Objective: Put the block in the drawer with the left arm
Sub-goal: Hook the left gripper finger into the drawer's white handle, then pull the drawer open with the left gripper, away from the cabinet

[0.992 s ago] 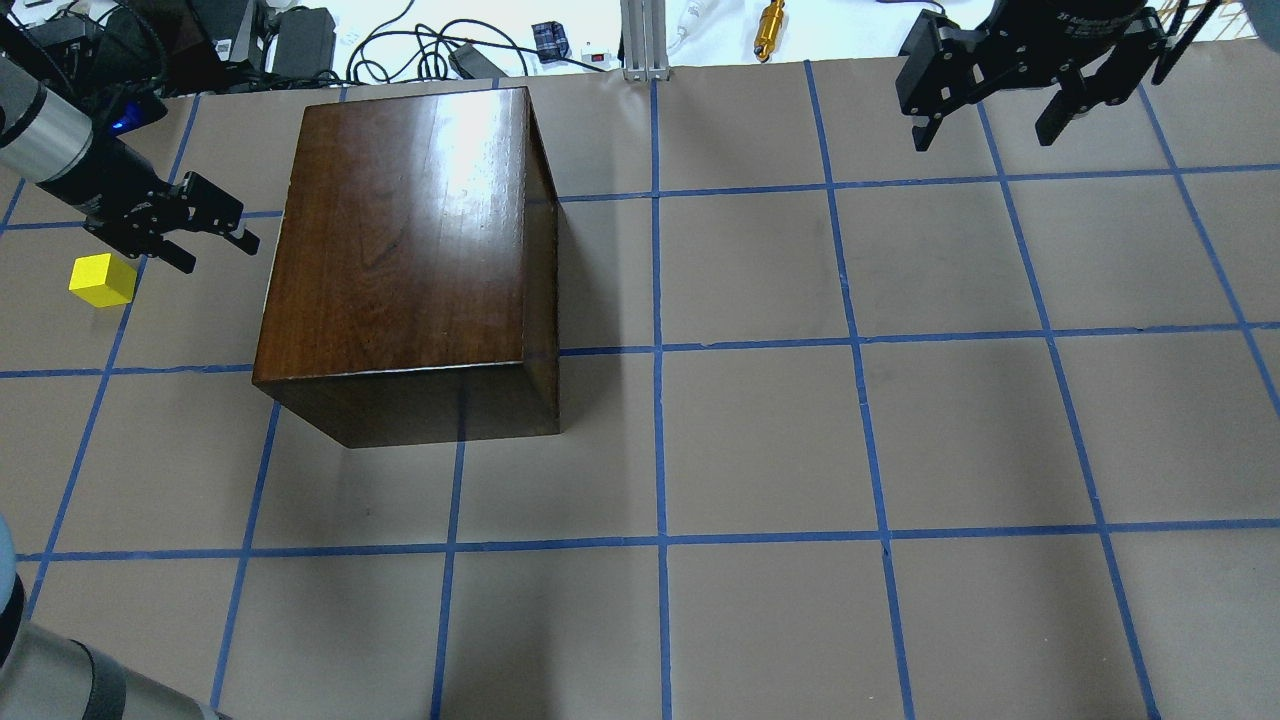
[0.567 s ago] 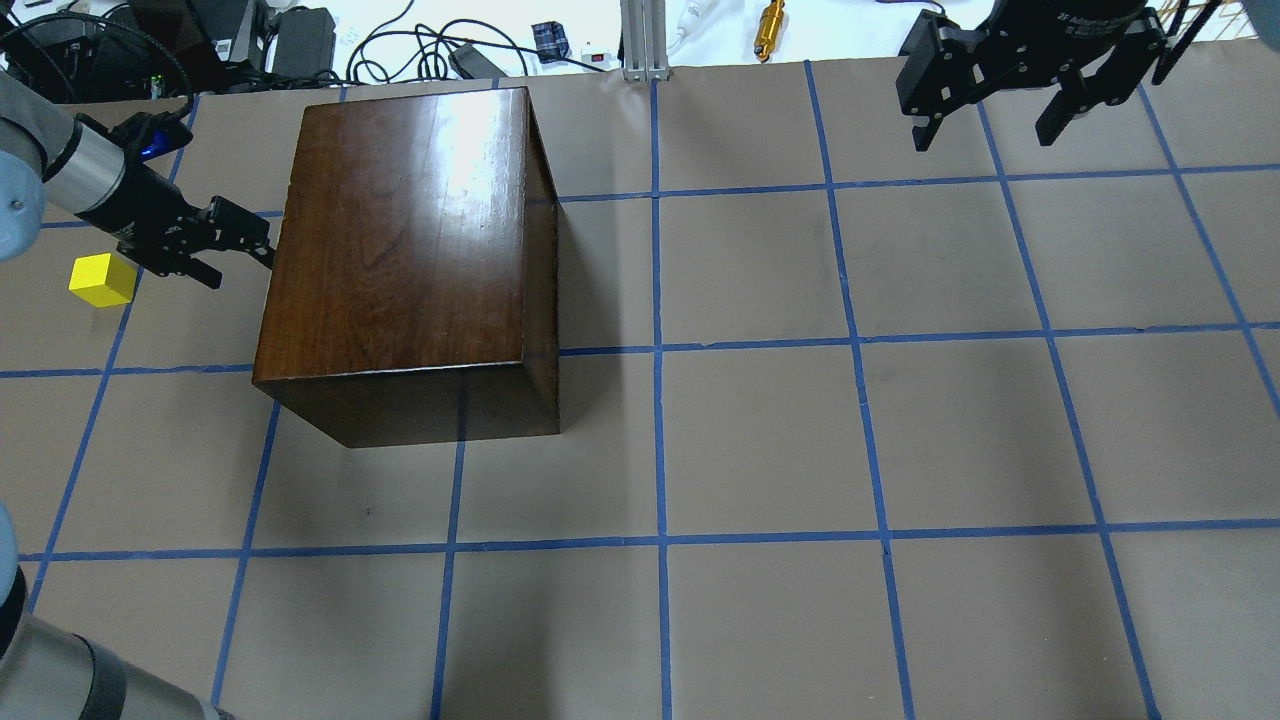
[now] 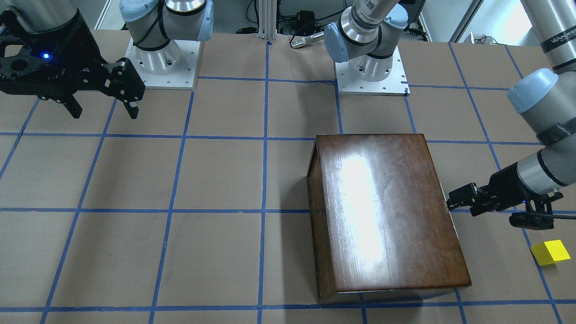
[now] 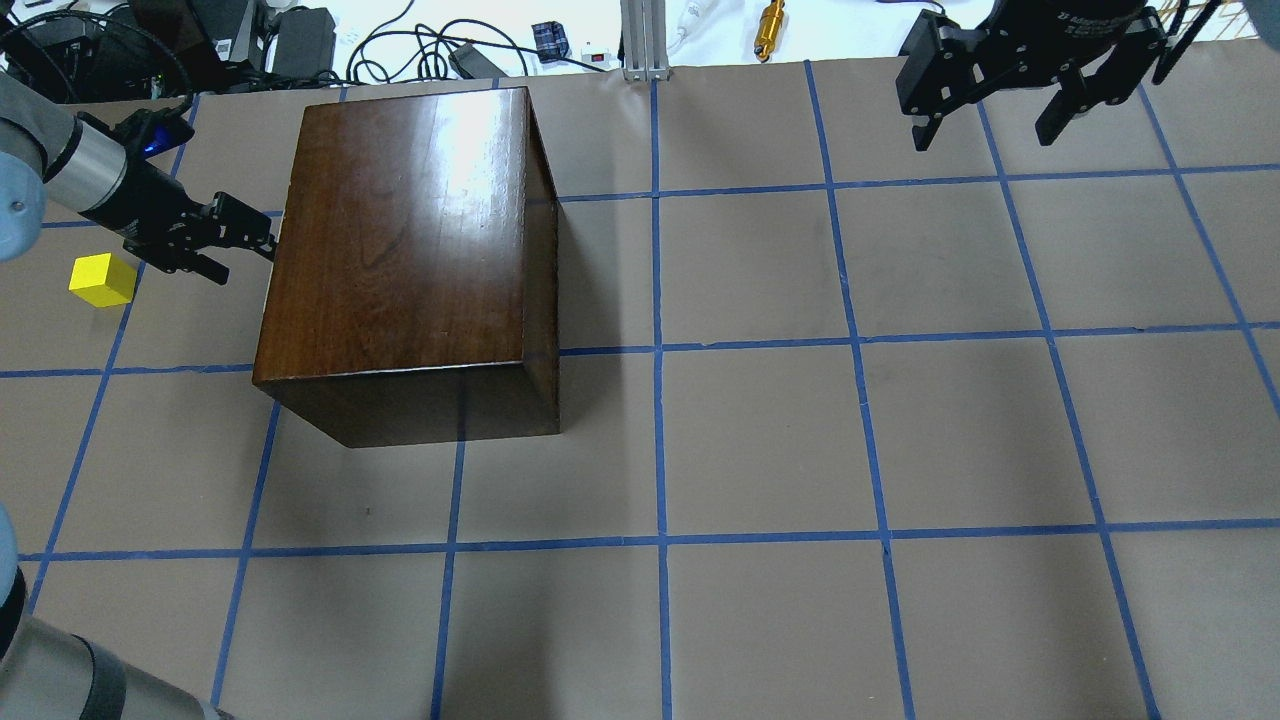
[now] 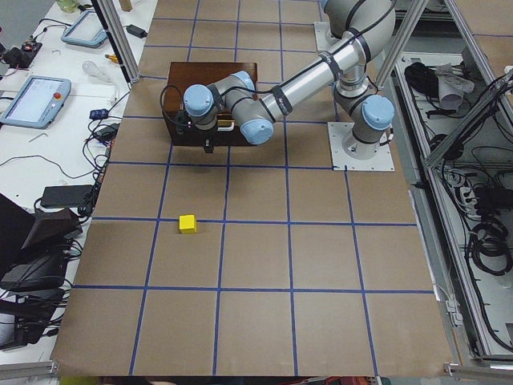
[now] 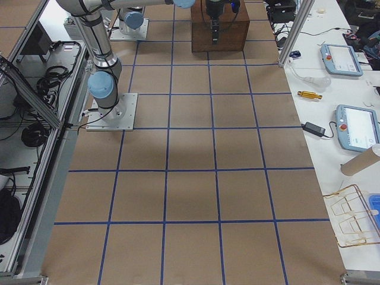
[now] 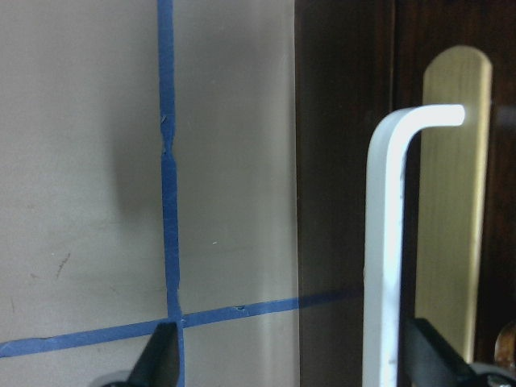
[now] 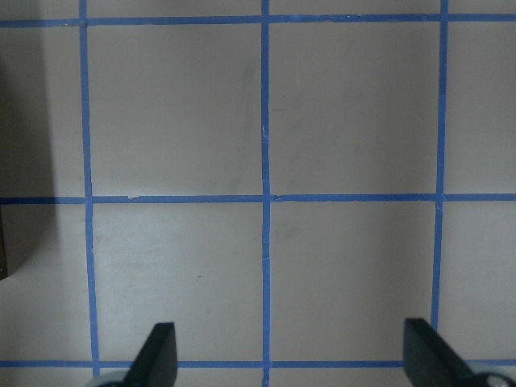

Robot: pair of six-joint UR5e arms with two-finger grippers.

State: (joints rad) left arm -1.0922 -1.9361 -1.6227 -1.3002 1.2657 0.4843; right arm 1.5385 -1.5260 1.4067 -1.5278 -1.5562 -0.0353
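The yellow block (image 4: pixel 102 280) lies on the table left of the dark-brown cabinet (image 4: pixel 400 230); it also shows in the front view (image 3: pixel 550 252) and the left view (image 5: pixel 187 224). My left gripper (image 4: pixel 245 245) is open and points steeply down, with its tips at the cabinet's left face, apart from the block. In the left wrist view the drawer front (image 7: pixel 339 161) is shut. Its metal pull (image 7: pixel 383 242) stands between my open fingers, close to the right fingertip (image 7: pixel 427 359). My right gripper (image 4: pixel 990 125) is open and empty, high at the far right.
The cabinet also shows in the front view (image 3: pixel 387 211). Cables and tools (image 4: pixel 770 25) lie beyond the table's far edge. The arm bases (image 3: pixel 371 67) stand at the robot's side. Blue tape lines grid the brown table (image 4: pixel 760 440).
My left gripper has moved right, away from the block, until its tips reach the cabinet's left face. The block, the cabinet and the right arm have not moved.
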